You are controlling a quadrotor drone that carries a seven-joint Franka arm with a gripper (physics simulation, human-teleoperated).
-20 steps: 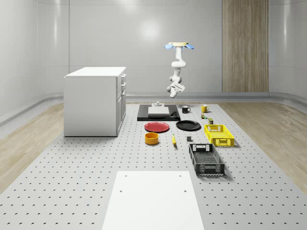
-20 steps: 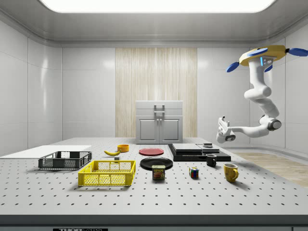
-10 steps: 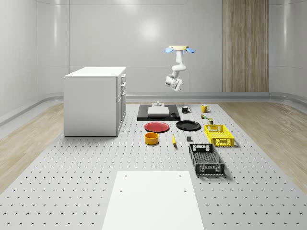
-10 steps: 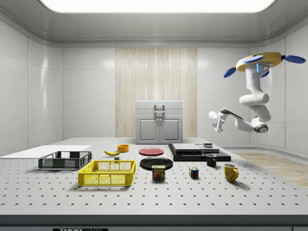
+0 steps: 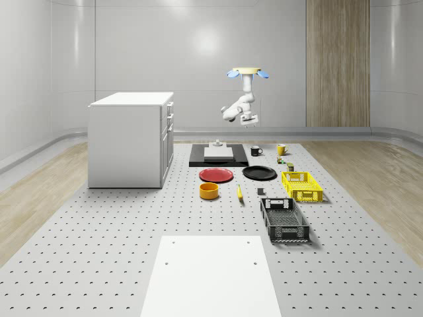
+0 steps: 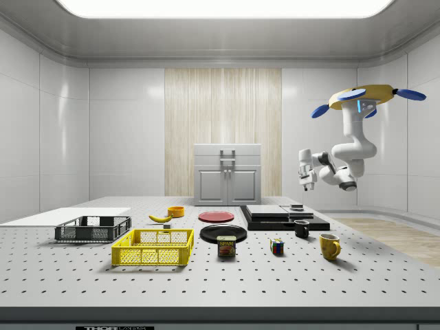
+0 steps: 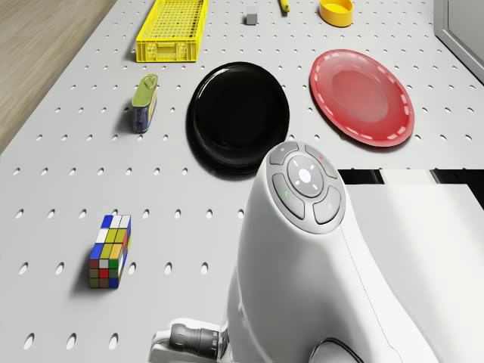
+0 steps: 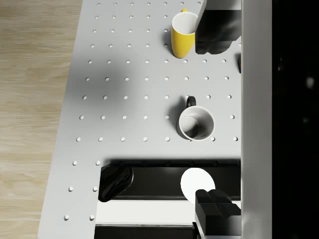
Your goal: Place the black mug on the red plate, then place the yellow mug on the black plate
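**Bring the pincer straight down over the black mug**

The step in hand, as I judge it, is the approach to the first pick. The quadrotor drone with blue rotors (image 6: 361, 100) hovers high above the far end of the perforated grey table (image 5: 99, 264), a little beyond the glossy black ceramic mug (image 6: 302, 229). The white two-finger gripper (image 6: 304, 180) hangs well above that mug and points down at it. In the wrist view its dark fingers (image 8: 214, 32) stand wide apart with nothing between them.

The black mug stands upright on the table, just beside the low black slab (image 6: 275, 221); its handle points toward the yellow ceramic mug (image 8: 183, 34), which stands near it. The round red plate (image 5: 217, 175) lies farther from the black mug; the round black plate (image 5: 259, 173) lies nearer the mug, and both are bare.

To do this well:
- Hold the drone steady first; let the arm make the descent.
- Centre the mug between the fingers; have them take one wall of the rim, away from the handle.
- Keep off the slab's edge; a brush there would likely tip the mug.
- Close only once the fingertips are below the rim.
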